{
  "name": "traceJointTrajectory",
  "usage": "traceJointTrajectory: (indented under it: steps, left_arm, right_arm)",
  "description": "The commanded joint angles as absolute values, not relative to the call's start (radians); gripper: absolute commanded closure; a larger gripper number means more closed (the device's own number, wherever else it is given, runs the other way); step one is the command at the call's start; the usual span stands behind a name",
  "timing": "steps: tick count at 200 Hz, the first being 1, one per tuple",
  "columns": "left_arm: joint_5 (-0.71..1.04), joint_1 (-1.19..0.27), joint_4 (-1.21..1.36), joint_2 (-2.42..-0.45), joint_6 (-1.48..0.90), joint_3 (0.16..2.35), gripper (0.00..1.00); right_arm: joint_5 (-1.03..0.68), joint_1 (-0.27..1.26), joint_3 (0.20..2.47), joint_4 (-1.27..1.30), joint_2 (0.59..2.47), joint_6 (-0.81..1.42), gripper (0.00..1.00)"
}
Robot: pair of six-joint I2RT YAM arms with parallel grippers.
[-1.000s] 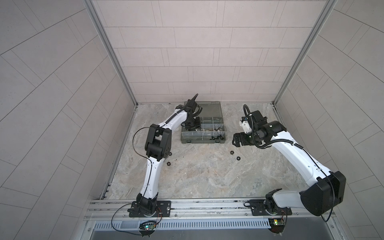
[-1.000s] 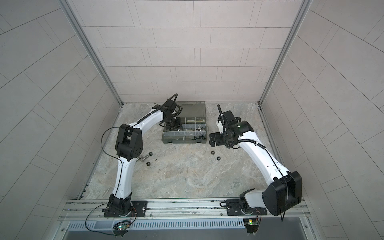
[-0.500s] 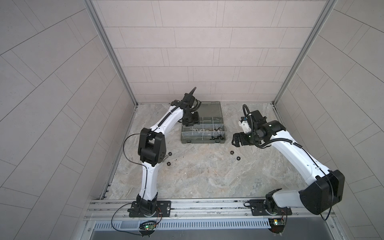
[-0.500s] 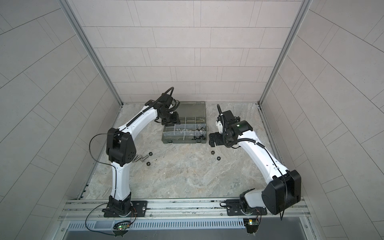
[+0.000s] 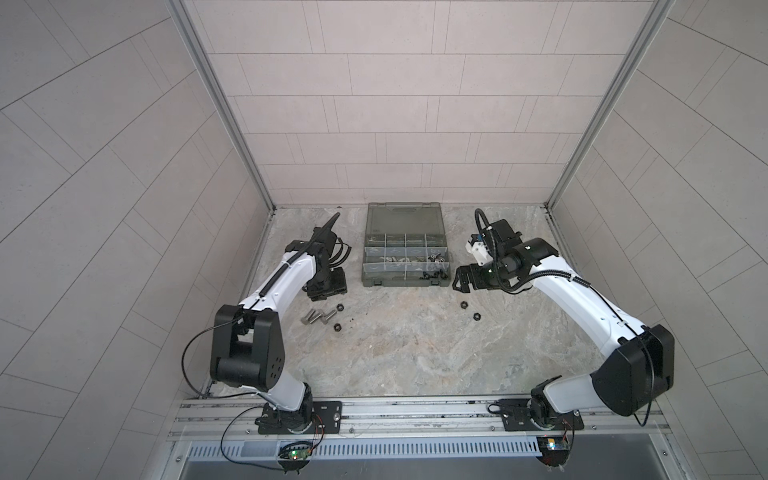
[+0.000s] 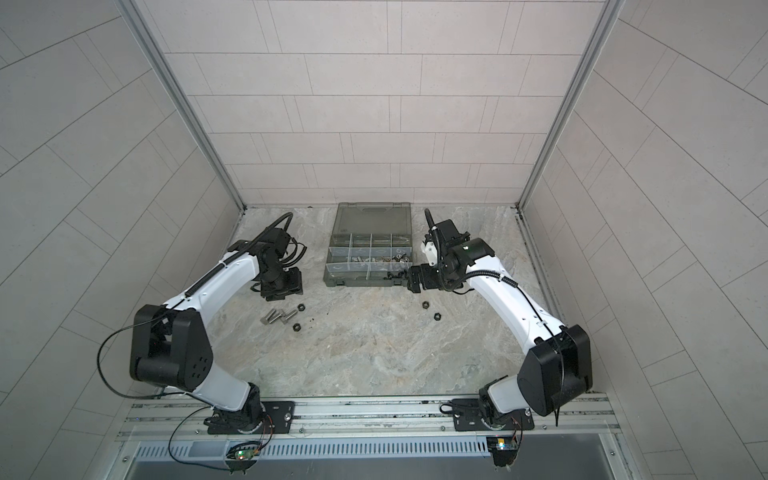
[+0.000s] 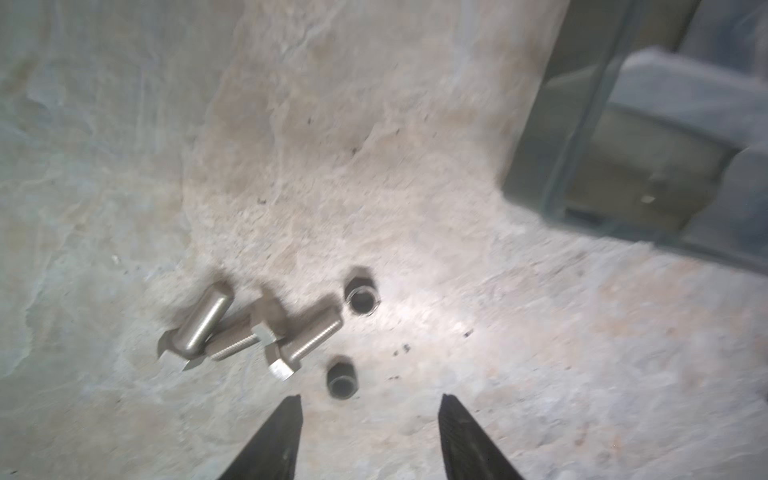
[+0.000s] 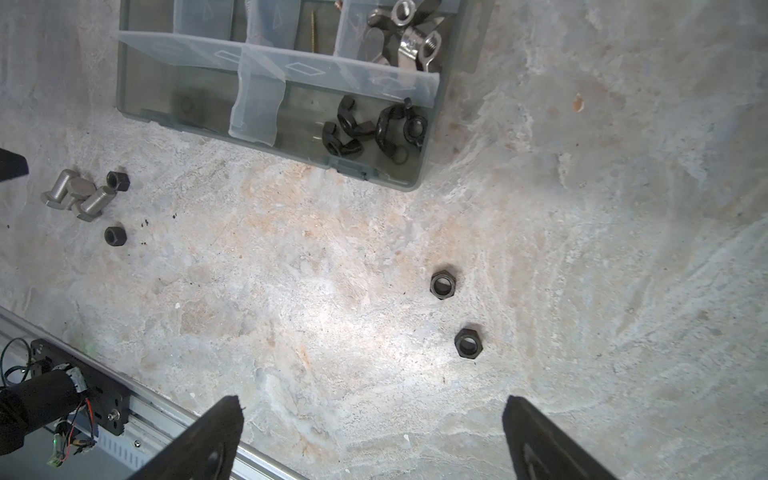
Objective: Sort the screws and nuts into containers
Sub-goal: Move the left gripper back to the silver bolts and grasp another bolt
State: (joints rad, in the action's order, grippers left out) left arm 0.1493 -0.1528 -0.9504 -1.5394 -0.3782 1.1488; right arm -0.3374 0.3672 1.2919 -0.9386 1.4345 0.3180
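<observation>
Left hand (image 7: 370, 399): off the containers (image 5: 405, 283) since a second ago, now over bare tabletop (image 5: 395, 357) beside them, spread open, empty. Just ahead of its fingertips (image 7: 291, 411): three silver screws (image 7: 309, 338) heaped together, two black nuts (image 7: 361, 300) alongside. Right hand (image 8: 372, 401): unmoved, wide open, empty, two more nuts ahead.

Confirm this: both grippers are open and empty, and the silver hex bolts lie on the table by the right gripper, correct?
Not quite. The silver hex bolts lie on the table by the left gripper, not the right gripper; the left wrist view shows them just ahead of its fingertips. Both grippers are open and empty.
</observation>
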Motion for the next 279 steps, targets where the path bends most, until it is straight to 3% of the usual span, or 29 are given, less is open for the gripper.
traceJointTrajectory:
  steps: [1,90,279]
  left_arm:
    - [0.08,-0.156,-0.968,-1.515,-0.314,1.101,0.39]
    - [0.057,-0.151,-0.917,-1.606,-0.225,1.073,0.36]
    - [0.087,-0.15,-0.869,-1.781,-0.168,1.053,0.56]
  right_arm:
    - [-0.356,0.393,1.335,-0.937,1.462,0.326,0.01]
    - [-0.321,0.539,1.487,-0.997,1.548,0.316,0.01]
    - [-0.26,0.539,1.418,-0.995,1.491,0.357,0.01]
